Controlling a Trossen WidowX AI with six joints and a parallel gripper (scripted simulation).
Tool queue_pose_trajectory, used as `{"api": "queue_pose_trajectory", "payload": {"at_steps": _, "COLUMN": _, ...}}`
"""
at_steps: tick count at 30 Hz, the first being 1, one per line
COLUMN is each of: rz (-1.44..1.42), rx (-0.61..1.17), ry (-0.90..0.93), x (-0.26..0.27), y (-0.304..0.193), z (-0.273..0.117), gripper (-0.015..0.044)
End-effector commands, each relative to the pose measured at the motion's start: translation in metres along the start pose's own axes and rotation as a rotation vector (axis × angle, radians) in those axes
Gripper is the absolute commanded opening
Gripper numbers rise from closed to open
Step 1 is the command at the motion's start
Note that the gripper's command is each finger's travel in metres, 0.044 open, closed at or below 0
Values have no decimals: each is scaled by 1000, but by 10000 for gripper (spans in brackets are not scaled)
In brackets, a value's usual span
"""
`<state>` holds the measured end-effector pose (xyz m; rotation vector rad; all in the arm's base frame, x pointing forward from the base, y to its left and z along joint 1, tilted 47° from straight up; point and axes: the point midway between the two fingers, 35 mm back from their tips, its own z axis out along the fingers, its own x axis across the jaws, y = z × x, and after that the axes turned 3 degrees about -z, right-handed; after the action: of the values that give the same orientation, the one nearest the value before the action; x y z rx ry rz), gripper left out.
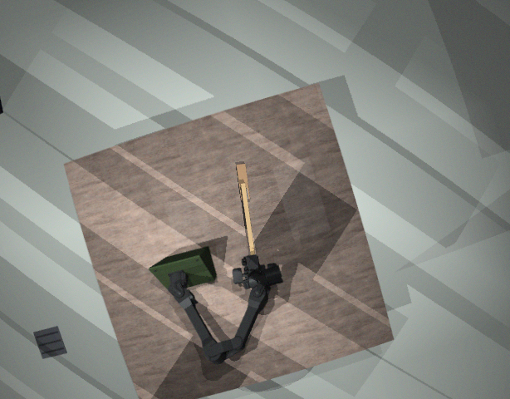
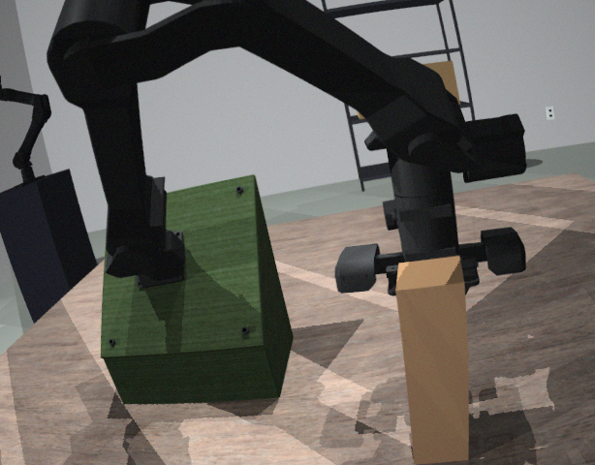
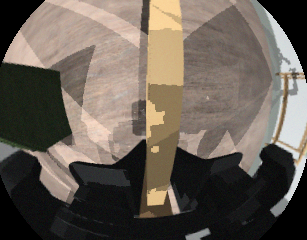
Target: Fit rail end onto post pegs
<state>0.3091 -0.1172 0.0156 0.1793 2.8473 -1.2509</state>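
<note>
The long pale rail (image 1: 247, 219) (image 3: 165, 60) runs from the footboard block (image 1: 241, 171) toward my gripper. Its far end lies at that block's bracket, too small to judge closely. My gripper (image 1: 252, 274) (image 2: 430, 277) (image 3: 153, 142) points down and is shut on the rail near its near end. The short tan post (image 2: 435, 370) stands upright in front of the gripper in the exterior view and hides the rail and fingertips there. The arm covers the post from above. The pegs, the holes and any gap between rail end and post are hidden, and I cannot tell whether the rail is level.
A green box (image 1: 184, 268) (image 2: 212, 300) (image 3: 28, 105) carries the arm's base, left of the rail. The arm bends from it over the wooden table (image 1: 139, 206). A dark pedestal (image 2: 42, 240) with another arm and a shelf rack (image 2: 383, 9) stand off the table.
</note>
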Motion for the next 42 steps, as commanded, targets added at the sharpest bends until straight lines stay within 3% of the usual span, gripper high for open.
{"api": "queue_pose_trajectory", "payload": {"at_steps": 1, "rz": 0, "rx": -1, "ry": -5, "x": -1, "y": -3, "z": -2, "gripper": 0}}
{"api": "queue_pose_trajectory", "payload": {"at_steps": 42, "rz": 0, "rx": 0, "ry": -5, "x": 0, "y": -16, "z": -1, "gripper": 0}}
